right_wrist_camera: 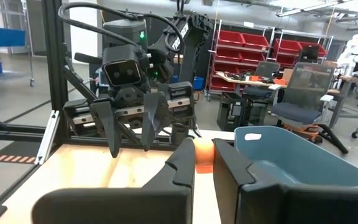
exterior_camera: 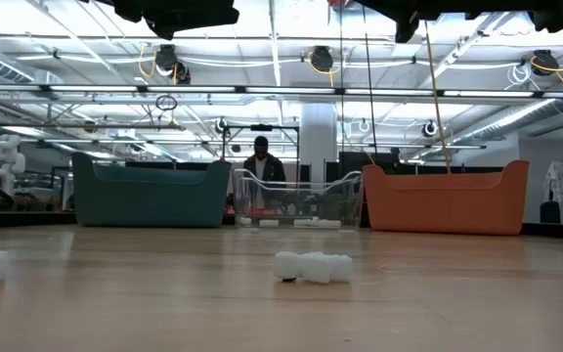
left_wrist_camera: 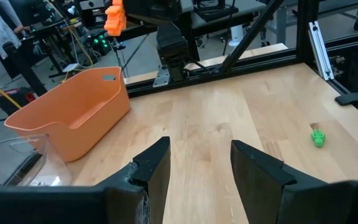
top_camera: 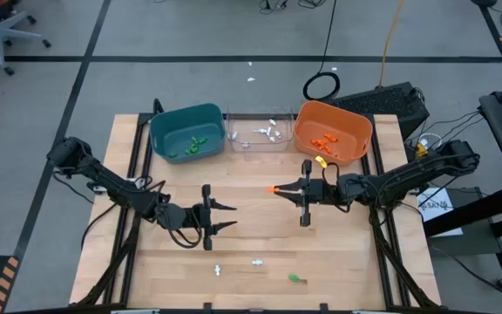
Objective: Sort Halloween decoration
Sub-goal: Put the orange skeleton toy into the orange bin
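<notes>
High view, right gripper (top_camera: 277,189): clamped on an orange trinket (top_camera: 273,188), mid-table before the orange bin (top_camera: 356,131).
Left gripper (top_camera: 231,217): fingers spread, empty; white trinkets (top_camera: 257,261) and green trinket (top_camera: 295,278) lie nearby.

My right claw (top_camera: 275,189) pinches an orange trinket (top_camera: 273,188) above the counter (top_camera: 251,244). Two white trinkets (top_camera: 237,265) and a green trinket (top_camera: 295,279) lie loose near the counter's front edge, well apart.

Left gripper (top_camera: 230,217) agape, right gripper (top_camera: 276,189) pinched
</notes>
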You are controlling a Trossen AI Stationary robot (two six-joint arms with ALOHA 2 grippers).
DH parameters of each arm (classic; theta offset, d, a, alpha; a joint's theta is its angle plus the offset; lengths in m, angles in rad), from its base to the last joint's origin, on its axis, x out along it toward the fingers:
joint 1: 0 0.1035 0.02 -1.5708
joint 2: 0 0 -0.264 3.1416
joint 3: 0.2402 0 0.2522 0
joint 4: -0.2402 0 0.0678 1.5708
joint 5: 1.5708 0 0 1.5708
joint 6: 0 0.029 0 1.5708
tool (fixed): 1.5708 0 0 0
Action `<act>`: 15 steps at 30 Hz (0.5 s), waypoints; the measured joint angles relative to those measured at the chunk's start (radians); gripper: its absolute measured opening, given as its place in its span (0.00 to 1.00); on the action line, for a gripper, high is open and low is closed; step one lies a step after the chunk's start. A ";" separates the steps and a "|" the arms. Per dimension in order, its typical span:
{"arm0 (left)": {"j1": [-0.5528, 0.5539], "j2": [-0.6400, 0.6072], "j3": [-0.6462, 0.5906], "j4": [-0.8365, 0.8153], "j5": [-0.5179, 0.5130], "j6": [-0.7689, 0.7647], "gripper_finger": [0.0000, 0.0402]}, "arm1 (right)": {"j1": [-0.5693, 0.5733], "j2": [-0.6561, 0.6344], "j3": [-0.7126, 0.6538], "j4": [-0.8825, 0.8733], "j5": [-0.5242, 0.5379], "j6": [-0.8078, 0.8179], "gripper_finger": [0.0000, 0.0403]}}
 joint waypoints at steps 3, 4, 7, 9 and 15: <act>0.000 0.000 0.000 0.000 0.000 0.000 0.41 | 0.000 0.000 0.000 -0.001 0.000 0.000 0.03; 0.000 0.000 0.000 0.000 0.000 0.000 0.41 | 0.000 0.000 0.000 -0.001 0.000 -0.001 0.03; 0.000 0.000 0.000 0.008 0.000 0.000 0.41 | 0.000 0.000 0.000 -0.002 0.000 -0.023 0.04; 0.000 0.000 0.000 0.015 0.000 0.000 0.41 | 0.000 0.000 0.000 -0.001 0.005 -0.038 0.04; 0.028 0.035 -0.001 0.097 0.002 0.000 0.41 | 0.001 0.000 0.000 -0.006 0.102 -0.058 0.06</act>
